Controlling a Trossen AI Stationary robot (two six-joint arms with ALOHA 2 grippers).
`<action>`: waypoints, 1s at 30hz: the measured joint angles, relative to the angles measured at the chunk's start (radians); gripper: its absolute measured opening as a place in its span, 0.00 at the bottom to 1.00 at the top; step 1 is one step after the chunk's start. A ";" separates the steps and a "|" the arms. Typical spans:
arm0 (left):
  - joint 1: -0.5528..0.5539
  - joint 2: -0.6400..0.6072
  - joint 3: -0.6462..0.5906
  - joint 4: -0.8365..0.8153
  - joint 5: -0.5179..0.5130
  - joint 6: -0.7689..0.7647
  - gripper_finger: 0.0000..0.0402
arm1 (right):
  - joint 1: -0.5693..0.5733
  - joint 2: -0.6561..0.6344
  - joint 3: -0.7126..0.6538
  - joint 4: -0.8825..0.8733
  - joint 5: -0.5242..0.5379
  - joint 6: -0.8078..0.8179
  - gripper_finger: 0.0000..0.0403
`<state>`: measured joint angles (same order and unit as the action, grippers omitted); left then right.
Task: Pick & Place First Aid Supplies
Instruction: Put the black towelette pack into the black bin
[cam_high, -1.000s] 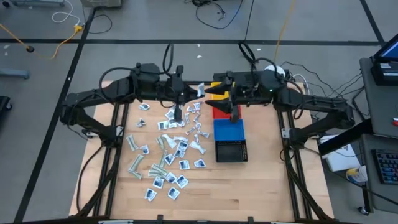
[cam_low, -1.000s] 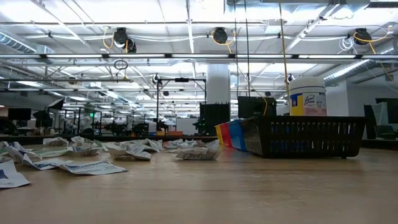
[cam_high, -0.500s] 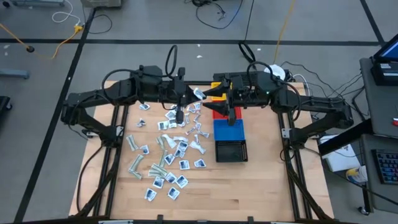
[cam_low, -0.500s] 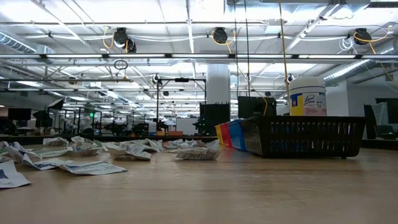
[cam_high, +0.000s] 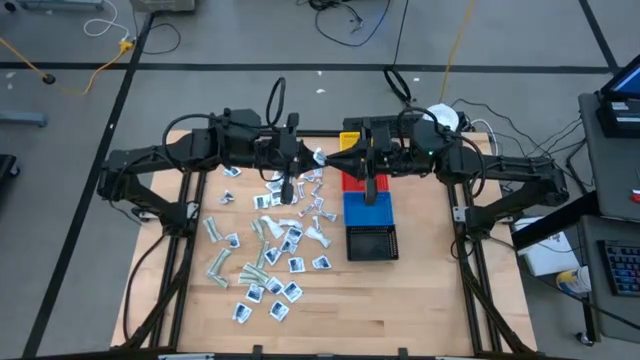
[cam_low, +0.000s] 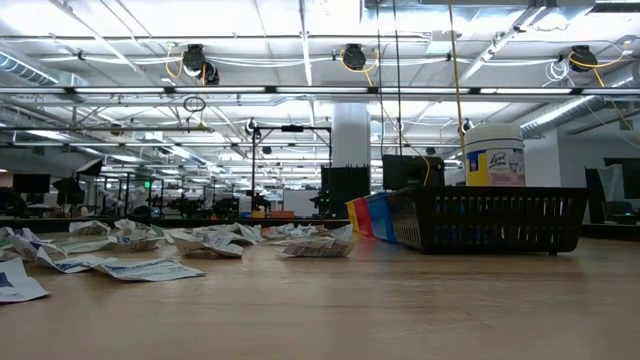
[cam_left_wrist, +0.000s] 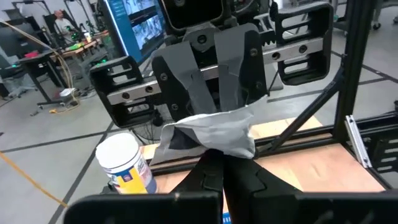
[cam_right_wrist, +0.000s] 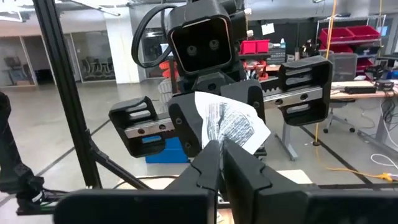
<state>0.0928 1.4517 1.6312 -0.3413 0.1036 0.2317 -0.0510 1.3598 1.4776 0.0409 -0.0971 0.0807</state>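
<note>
White crinkled packet sits pinched between both my grippers, mid-air above the table's far edge. My left gripper is clenched on one edge of it; my right gripper is clamped on the opposite edge, fingers pressed together w/ the printed sachet face sticking up past them. Both grippers meet tip to tip, arms reaching in from either side.

Outward from there: rest of the first aid supplies lie scattered on the wooden table, left of centre, flat white squares w/ blue marks & pale green wrappers, none touching the bins. Just below my right gripper sits the bin row: yellow bin, red bin, blue bin, black bin, side by side. White jar w/ yellow label stands behind the black bin in the low view.
</note>
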 joint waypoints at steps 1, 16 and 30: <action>-0.001 0.000 0.000 -0.002 0.000 0.000 0.00 | 0.000 0.000 0.000 -0.005 0.000 0.000 0.02; 0.004 -0.067 -0.002 -0.112 -0.013 -0.213 0.31 | -0.018 -0.042 0.001 -0.091 -0.006 -0.068 0.00; 0.008 -0.173 -0.001 -0.415 -0.006 -0.346 0.64 | -0.086 -0.105 0.056 -0.566 -0.010 -0.142 0.00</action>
<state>0.1005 1.2787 1.6305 -0.7563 0.0974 -0.1139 -0.1373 1.2545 1.5334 -0.5250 -0.1071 -0.0618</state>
